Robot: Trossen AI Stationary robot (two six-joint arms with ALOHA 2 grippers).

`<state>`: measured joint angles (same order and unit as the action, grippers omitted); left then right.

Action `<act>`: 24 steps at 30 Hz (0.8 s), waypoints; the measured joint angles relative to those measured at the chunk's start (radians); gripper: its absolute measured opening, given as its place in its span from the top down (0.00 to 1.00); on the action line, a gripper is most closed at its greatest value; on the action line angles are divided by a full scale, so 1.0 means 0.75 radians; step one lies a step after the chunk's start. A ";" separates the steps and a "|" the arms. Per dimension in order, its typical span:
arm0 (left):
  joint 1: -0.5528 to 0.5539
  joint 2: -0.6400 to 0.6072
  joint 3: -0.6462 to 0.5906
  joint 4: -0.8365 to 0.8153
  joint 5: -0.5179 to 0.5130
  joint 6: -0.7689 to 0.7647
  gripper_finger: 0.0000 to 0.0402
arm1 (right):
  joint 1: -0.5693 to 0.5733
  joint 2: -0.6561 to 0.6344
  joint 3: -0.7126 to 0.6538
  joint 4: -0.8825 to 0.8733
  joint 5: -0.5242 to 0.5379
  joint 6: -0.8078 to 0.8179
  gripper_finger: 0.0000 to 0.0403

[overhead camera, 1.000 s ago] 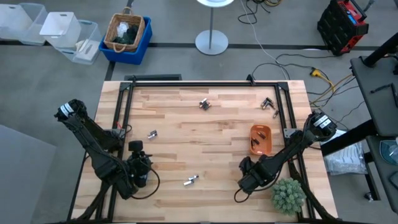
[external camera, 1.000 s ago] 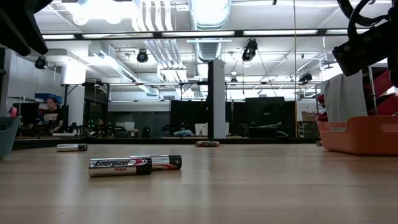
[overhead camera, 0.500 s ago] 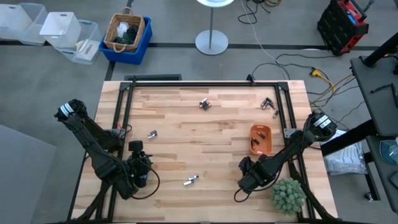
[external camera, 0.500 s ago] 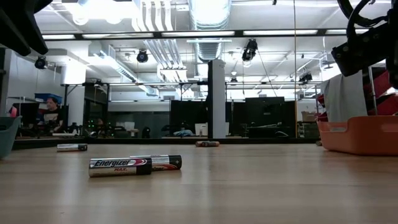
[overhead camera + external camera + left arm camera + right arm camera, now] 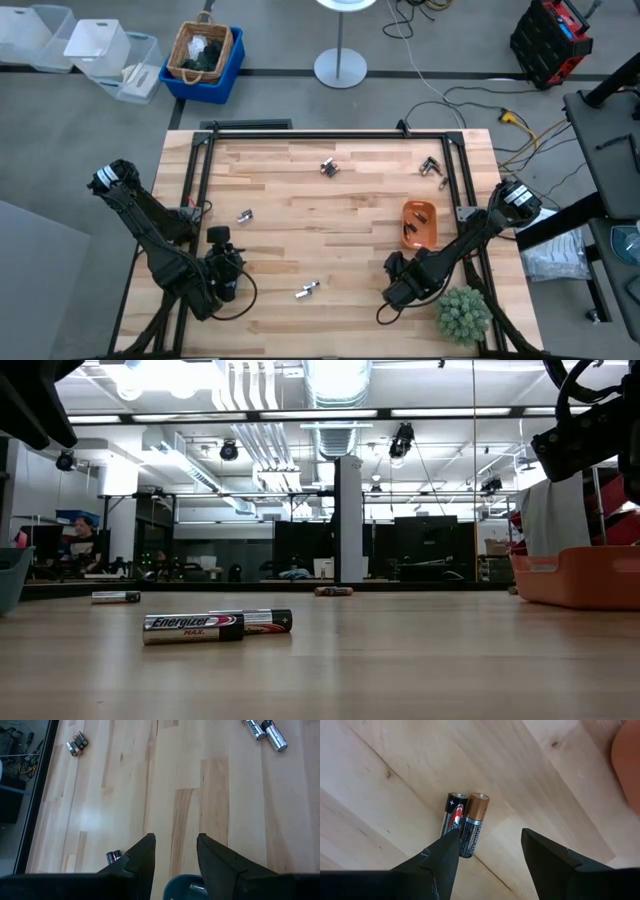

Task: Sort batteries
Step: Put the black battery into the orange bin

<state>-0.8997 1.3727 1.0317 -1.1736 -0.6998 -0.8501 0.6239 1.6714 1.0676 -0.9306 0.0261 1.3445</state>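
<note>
The right gripper (image 5: 487,852) is held open just above a pair of batteries (image 5: 465,824) lying side by side and touching, near the orange tray (image 5: 419,224). For a clean pick, one cell should be straddled, not both. One is copper-topped, one black and red. The left gripper (image 5: 175,855), also open, waits beside the teal tray (image 5: 187,887).

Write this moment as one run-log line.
task: sort batteries | left gripper: open, empty | right gripper: open beside two small metal cylinder batteries | orange plastic tray: holds batteries
</note>
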 joint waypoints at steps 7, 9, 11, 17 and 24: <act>0.000 0.000 0.000 0.000 0.000 0.000 0.69 | 0.000 0.000 0.000 0.002 0.000 -0.002 0.49; 0.000 0.000 0.000 0.001 0.000 0.000 0.69 | 0.000 0.000 0.000 0.002 0.000 -0.002 0.49; 0.000 0.000 0.000 0.001 0.000 0.000 0.69 | 0.000 0.000 -0.001 0.003 0.001 -0.002 0.49; 0.000 0.000 0.000 0.005 0.000 0.000 0.69 | 0.000 0.000 -0.015 0.008 0.003 0.000 0.49; 0.000 0.000 0.000 0.006 0.000 0.000 0.69 | 0.000 0.000 -0.049 0.061 0.004 0.008 0.49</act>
<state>-0.8998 1.3727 1.0317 -1.1695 -0.6998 -0.8501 0.6239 1.6714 1.0311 -0.8847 0.0288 1.3502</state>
